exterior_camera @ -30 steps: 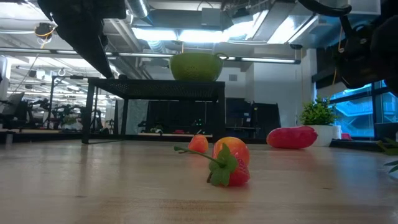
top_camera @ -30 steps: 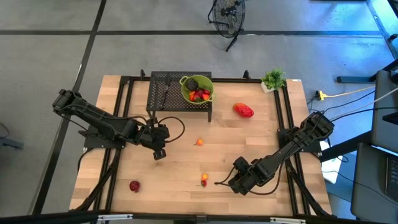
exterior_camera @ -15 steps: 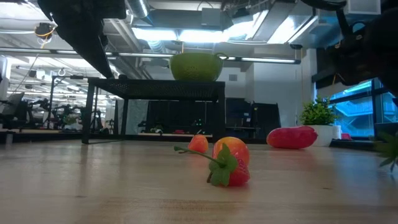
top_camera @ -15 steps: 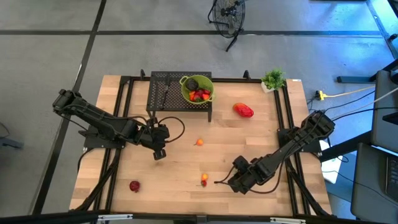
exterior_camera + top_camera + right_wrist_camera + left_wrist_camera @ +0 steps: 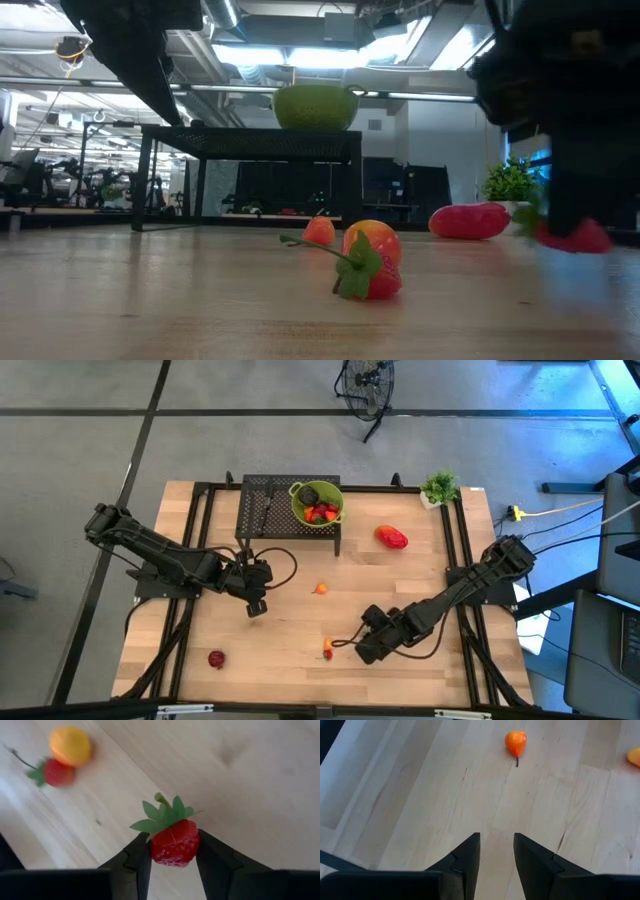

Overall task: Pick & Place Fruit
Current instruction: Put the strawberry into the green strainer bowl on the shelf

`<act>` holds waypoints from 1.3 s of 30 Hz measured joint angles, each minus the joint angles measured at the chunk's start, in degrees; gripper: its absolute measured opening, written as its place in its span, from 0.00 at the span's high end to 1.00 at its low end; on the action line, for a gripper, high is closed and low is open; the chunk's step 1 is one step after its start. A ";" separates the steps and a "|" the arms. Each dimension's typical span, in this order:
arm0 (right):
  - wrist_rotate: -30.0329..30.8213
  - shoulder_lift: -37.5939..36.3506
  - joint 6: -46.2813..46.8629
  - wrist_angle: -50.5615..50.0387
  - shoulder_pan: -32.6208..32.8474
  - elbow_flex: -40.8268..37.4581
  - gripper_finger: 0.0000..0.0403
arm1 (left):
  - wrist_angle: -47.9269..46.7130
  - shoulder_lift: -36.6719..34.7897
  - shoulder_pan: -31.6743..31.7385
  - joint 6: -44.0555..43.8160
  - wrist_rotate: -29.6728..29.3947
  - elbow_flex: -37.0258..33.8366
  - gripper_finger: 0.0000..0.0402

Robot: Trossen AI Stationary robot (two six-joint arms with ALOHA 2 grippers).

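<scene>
The right gripper [image 5: 172, 851] is pinching a red strawberry [image 5: 174, 841] between its fingers [image 5: 137, 855]. The green leaves are poking out past the fingertips. In the high view this gripper [image 5: 360, 645] is sitting low over the front middle of the desk [image 5: 290, 620], just beside a small red and orange fruit [image 5: 327, 650] lying on the wood. So the picking-up step looks done for this strawberry, and the carrying step is coming next.

The green bowl [image 5: 297, 510] is resting on a black rack [image 5: 262, 510] at the back of the desk. It is already holding some red fruit and one dark round piece. The next move, I think, is lifting the strawberry high enough to clear the rack and the bowl's rim, then letting go over the bowl.

The left gripper [image 5: 256, 600] is waiting over the left middle of the desk. Its fingers [image 5: 469, 855] are spread a little and holding nothing.

More fruit is waiting: a small orange one [image 5: 320, 589] in the middle, a dark red one [image 5: 216, 658] at the front left, and a big red one [image 5: 392, 538] near the back right.
</scene>
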 joint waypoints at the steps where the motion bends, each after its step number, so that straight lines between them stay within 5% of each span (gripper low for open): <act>1: 0.27 0.00 -1.07 0.82 -0.49 0.02 0.69 | 0.00 0.00 0.00 0.00 0.01 0.00 0.72; 39: 1.13 -0.07 -37.38 35.20 -15.47 0.11 0.68 | -0.02 0.00 0.00 0.00 0.68 0.00 0.72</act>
